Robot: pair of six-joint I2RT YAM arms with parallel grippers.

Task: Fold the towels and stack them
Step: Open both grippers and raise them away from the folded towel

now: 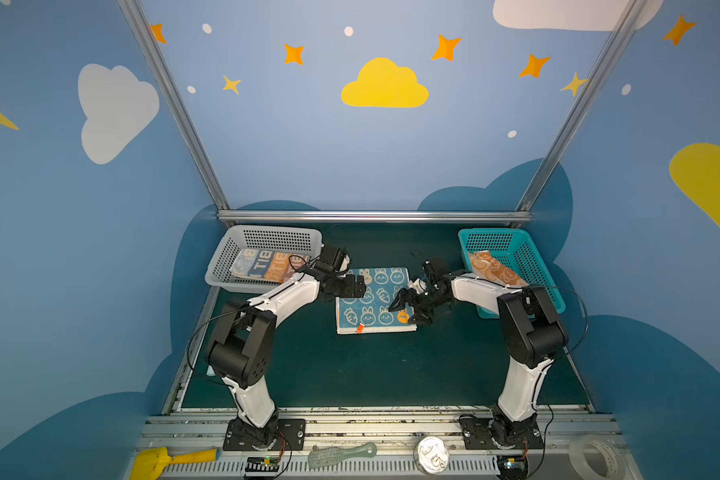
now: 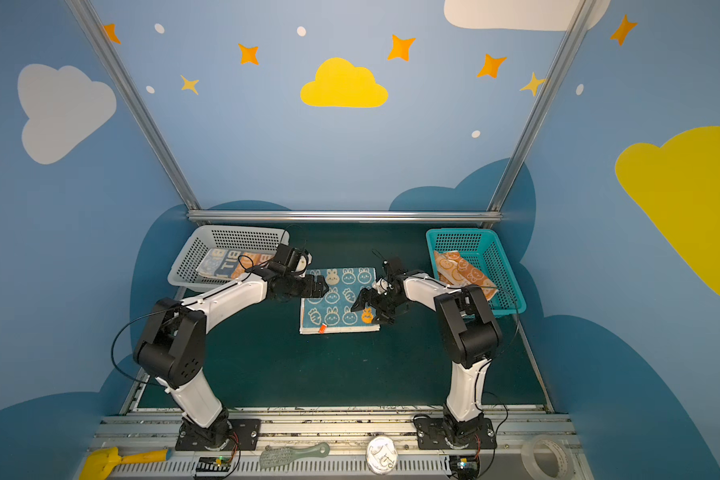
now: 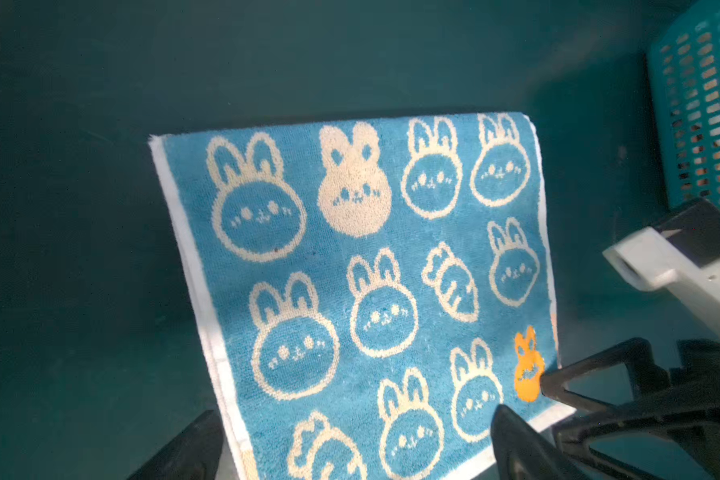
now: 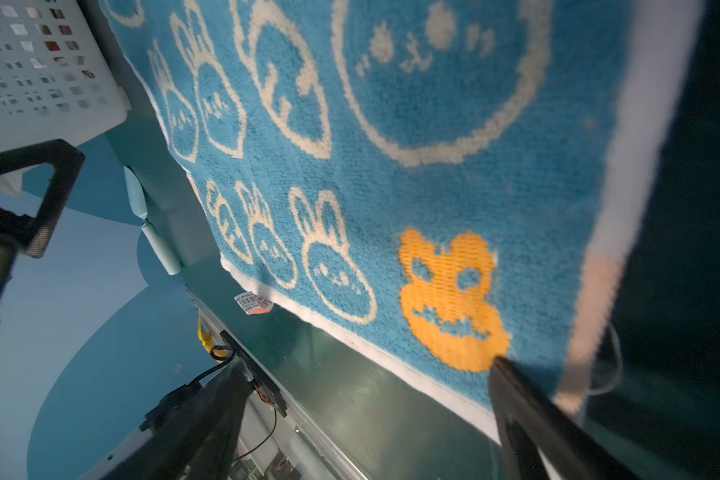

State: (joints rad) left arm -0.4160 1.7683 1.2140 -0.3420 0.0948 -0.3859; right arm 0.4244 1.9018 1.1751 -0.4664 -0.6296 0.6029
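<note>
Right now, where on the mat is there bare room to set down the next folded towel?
Widest bare patch: the mat between the blue towel and the front rail. A narrower strip lies behind that towel, between the grey basket and the teal basket. Crowded: over the blue towel, where the left gripper and right gripper, both open, hover.

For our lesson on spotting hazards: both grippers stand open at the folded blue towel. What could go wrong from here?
1. The right gripper has a fingertip at the corner of the blue towel by the orange rabbit; closing there might pinch only the top layer and open the fold.
2. The left gripper hangs close over the same towel, so the arms could bump.
</note>
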